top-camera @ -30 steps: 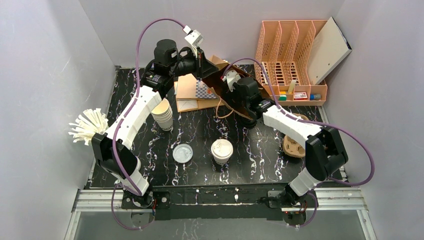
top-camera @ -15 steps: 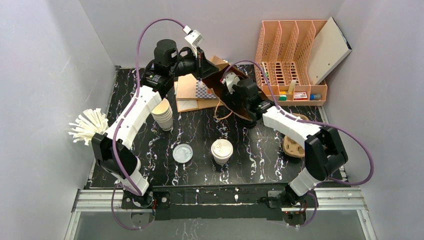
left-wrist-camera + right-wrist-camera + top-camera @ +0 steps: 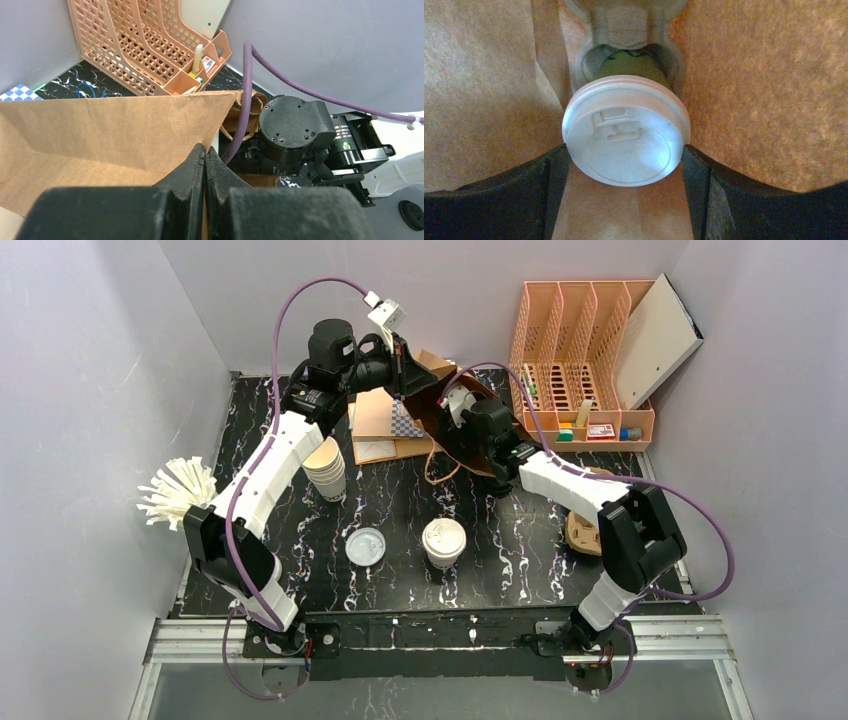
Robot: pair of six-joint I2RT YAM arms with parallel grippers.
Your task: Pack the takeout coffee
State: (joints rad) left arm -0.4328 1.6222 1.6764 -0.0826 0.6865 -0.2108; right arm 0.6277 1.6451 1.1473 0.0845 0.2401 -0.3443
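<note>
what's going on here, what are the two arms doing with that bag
The left tool pinches the rim of the brown paper bag, holding it open. The right tool is inside the bag, gripping the green cup at its white lid. The cream lidded cup stands on the table, not yet packed.

The black marbled worktop (image 3: 500, 550) carries a capped cream cup (image 3: 443, 542), a loose lid (image 3: 366, 545) near it, stacked lidless cups (image 3: 327, 470), and at the rear a brown paper bag (image 3: 372, 415) and a peach organizer (image 3: 580, 350).
</note>
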